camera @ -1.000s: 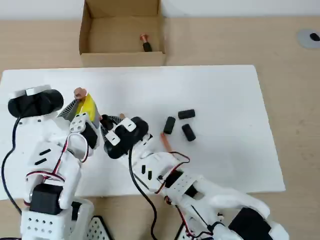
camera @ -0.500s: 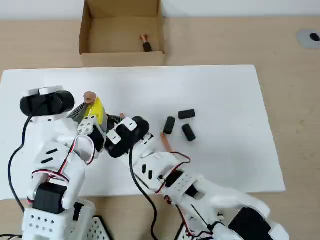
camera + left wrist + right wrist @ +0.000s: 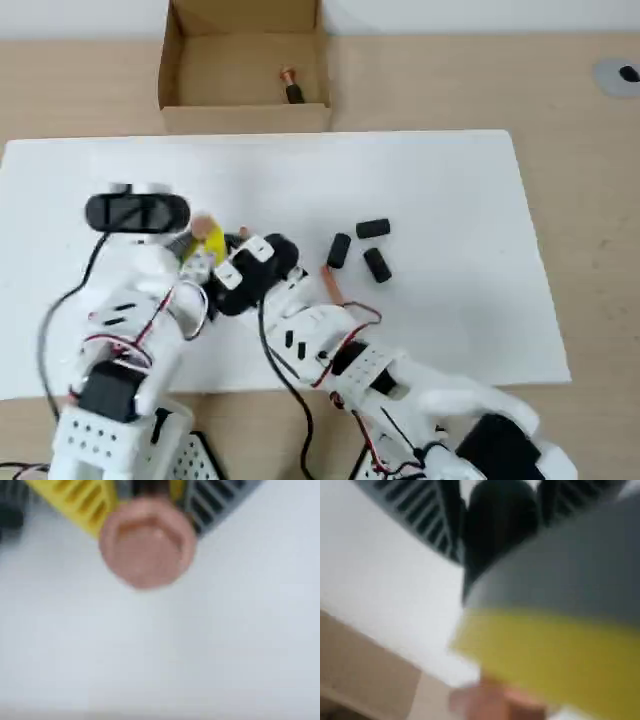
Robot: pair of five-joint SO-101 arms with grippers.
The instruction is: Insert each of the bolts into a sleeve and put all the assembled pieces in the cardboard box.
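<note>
The left gripper point(image 3: 150, 502) is clamped on a bolt point(image 3: 147, 547). The bolt's copper head protrudes past the yellow finger point(image 3: 75, 502) and the grey finger opposite it. The right gripper point(image 3: 502, 500) is clamped on a black sleeve point(image 3: 500, 530), held between two grey fingers. Seen from above, both grippers meet over the left-centre of the white mat point(image 3: 450, 180), tips just beside each other, with the bolt head near the sleeve. To the right, three loose sleeves point(image 3: 339, 250) point(image 3: 373, 228) point(image 3: 377, 265) lie near one another on the mat. A second bolt point(image 3: 332, 283) lies on the mat just beside the right arm. The box point(image 3: 172, 60) stands on the table point(image 3: 580, 150) at the mat's far edge. One assembled piece point(image 3: 291, 86) lies inside it, near its right wall.
</note>
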